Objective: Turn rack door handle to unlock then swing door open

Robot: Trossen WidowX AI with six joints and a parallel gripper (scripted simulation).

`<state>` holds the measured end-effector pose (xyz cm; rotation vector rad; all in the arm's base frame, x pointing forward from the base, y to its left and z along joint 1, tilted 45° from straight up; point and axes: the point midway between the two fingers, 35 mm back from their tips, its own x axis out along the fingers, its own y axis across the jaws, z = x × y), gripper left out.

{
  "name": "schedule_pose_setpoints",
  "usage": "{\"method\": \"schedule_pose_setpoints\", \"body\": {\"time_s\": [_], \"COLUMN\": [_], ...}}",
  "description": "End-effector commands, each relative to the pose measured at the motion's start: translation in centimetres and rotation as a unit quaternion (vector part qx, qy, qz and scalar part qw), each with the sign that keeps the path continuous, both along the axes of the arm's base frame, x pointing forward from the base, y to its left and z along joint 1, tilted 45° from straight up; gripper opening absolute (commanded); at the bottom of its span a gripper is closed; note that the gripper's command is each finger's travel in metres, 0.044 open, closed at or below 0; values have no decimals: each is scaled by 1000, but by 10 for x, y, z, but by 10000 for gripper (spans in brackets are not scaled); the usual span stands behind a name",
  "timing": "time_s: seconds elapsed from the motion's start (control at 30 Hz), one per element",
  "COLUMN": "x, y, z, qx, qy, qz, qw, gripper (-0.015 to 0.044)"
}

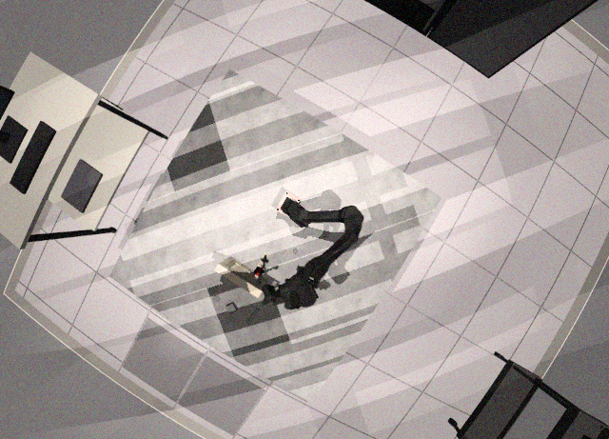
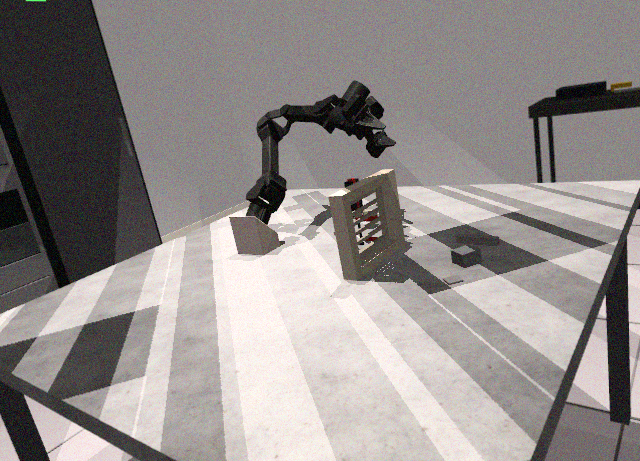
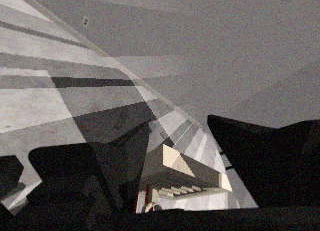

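The pale frame (image 1: 253, 289) (image 2: 345, 239) (image 3: 200, 174) stands upright on the table (image 2: 248, 353). Pale slats (image 2: 368, 223) (image 3: 180, 191) show in its opening. A red and black part (image 1: 257, 271) (image 2: 352, 181) (image 3: 147, 195), possibly the handle, stands on the side towards the arm. Its turn and the door's angle cannot be made out. My gripper (image 1: 268, 293) (image 2: 388, 134) (image 3: 177, 122) is open and empty. In the exterior view it hangs above the frame, apart from it, with the fingers tilted down. In the wrist view the frame shows low between the fingers.
A small dark block (image 2: 465, 256) and a thin flat piece (image 2: 453, 280) lie on the table beyond the frame, on the side away from the arm's base. A pale wedge-shaped block (image 2: 253, 236) stands by the arm's base. A dark cabinet (image 2: 67, 110) stands behind, off the table.
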<state>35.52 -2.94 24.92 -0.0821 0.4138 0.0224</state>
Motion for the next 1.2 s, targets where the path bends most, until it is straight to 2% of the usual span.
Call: {"method": "schedule_pose_setpoints", "body": {"time_s": [0.0,0.6,1.17], "x": [4,-5,-29], "y": [-8,-35,-47], "z": [-23,-87,-109], "qx": [5,67,226], "qy": [70,283,417], "qz": [13,92,153], "qw": [997,952,867], "gripper": [295,295,295]}}
